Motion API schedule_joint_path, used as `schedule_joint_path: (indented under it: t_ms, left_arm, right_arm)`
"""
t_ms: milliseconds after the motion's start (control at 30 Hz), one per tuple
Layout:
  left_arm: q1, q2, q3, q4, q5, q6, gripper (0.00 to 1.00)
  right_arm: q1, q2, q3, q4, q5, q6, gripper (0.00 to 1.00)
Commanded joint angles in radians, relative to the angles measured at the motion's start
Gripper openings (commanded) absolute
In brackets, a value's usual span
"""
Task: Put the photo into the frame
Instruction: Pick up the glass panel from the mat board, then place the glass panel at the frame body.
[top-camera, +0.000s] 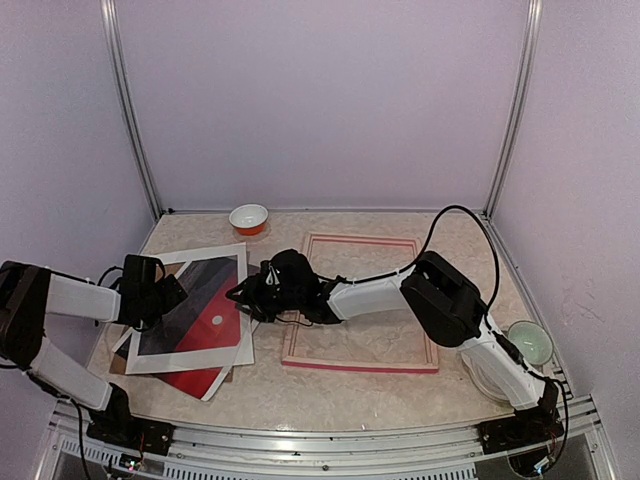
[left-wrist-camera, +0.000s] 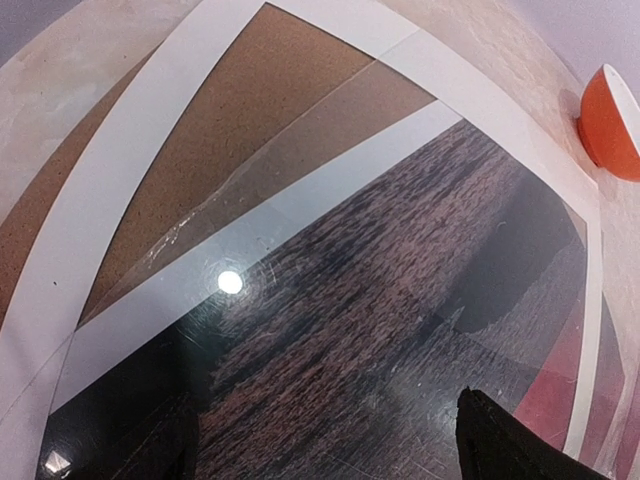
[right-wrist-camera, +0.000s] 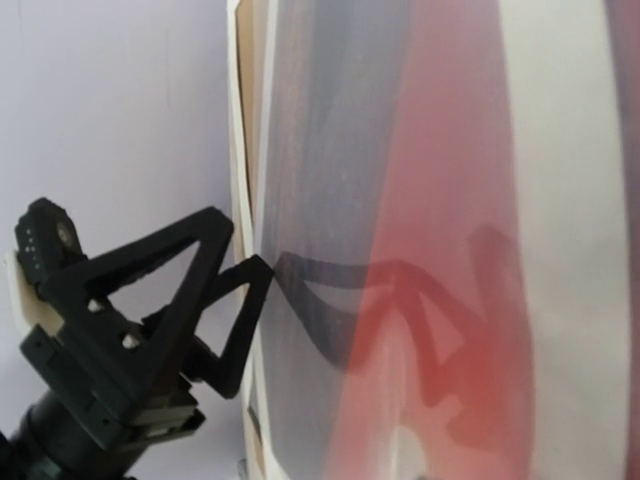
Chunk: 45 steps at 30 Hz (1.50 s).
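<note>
The jaws of the right gripper (top-camera: 241, 293) sit at the right edge of the photo (top-camera: 200, 300). In the right wrist view one black finger (right-wrist-camera: 215, 300) touches the edge of a glossy sheet. A matching dark shape on the sheet may be the other finger or only a reflection, so I cannot tell whether they are clenched on anything. The jaws of the left gripper (top-camera: 170, 297) are released and spread wide above the photo's left part, with the dark striped water and a small white glare plainly visible between them.

The photo lies flat on the left of the worktop (top-camera: 330, 410), under a white mat (top-camera: 205, 254) that lies askew on it. A brown backing board (left-wrist-camera: 200, 170) shows beneath the stack. The frame (top-camera: 360, 366) lies flat just right of the stack, apart from the photo, with bare worktop showing through its opening. The right arm stretches across the frame's whole width. An orange bowl (top-camera: 249, 218) stands behind the stack near the back wall. A pale green bowl (top-camera: 530, 343) sits at the far right, beside the right arm.
</note>
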Motion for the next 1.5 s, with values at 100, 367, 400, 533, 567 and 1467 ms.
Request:
schedule_joint_path:
  t_ms: [100, 367, 400, 533, 567, 1467]
  left_arm:
    - [-0.004, -0.033, -0.029, -0.057, 0.045, -0.025, 0.88]
    - [0.000, -0.103, -0.019, -0.097, 0.057, -0.031, 0.88]
    - [0.000, -0.111, -0.018, -0.103, 0.061, -0.032, 0.88]
    - [0.003, -0.159, -0.004, -0.140, 0.070, -0.032, 0.88]
    - [0.004, -0.168, -0.002, -0.148, 0.072, -0.034, 0.89]
    - [0.012, -0.442, 0.028, -0.348, 0.109, -0.015, 0.96]
  right_arm:
    - [-0.013, -0.024, -0.046, 0.039, -0.009, 0.005, 0.30]
    - [-0.021, -0.028, -0.056, 0.040, -0.014, -0.002, 0.15]
    - [-0.022, -0.028, -0.057, 0.040, -0.015, -0.003, 0.13]
    - [-0.025, -0.032, -0.057, 0.040, -0.017, -0.013, 0.06]
    - [-0.025, -0.033, -0.057, 0.041, -0.018, -0.015, 0.05]
    - [-0.087, -0.147, -0.065, -0.116, -0.164, -0.191, 0.00]
